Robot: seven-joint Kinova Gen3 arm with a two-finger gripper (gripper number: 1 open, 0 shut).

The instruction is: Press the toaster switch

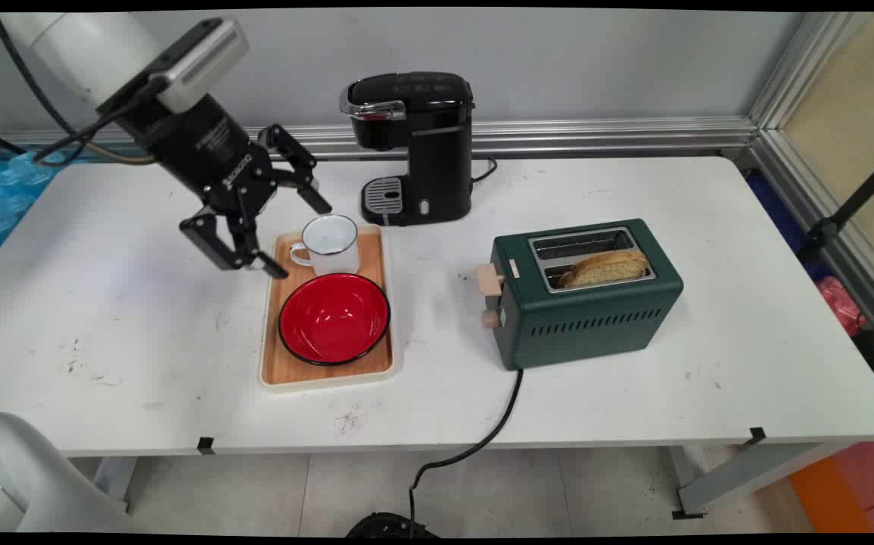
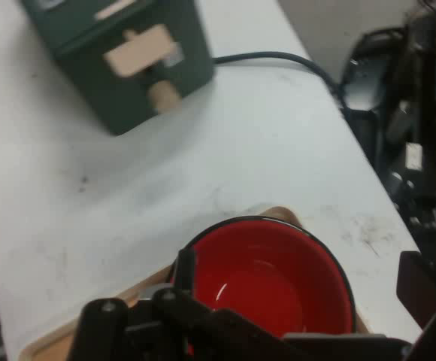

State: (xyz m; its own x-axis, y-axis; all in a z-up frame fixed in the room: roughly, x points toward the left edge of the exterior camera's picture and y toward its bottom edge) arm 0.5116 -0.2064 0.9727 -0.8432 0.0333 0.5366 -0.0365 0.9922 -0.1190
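The pincer (image 1: 297,236) hangs wide open and holds nothing, tilted down over the far left corner of a wooden tray (image 1: 274,363). One finger (image 1: 314,191) sits at about eleven o'clock from a white mug (image 1: 328,244), the other (image 1: 274,266) at about eight o'clock, close to the mug's handle; I cannot tell whether either one touches it. The mug stands upright at the far end of the tray. A red bowl (image 1: 334,318) with a dark rim sits just beside it at six o'clock, filling the near half of the tray.

A black coffee machine (image 1: 414,144) stands on the table (image 1: 633,393) at one o'clock from the mug, near the wall. At three o'clock from the bowl, well apart, sits a green toaster (image 1: 588,291) with a slice of bread (image 1: 604,268) in its nearer slot and its black cord (image 1: 482,439) running off the table's near edge.
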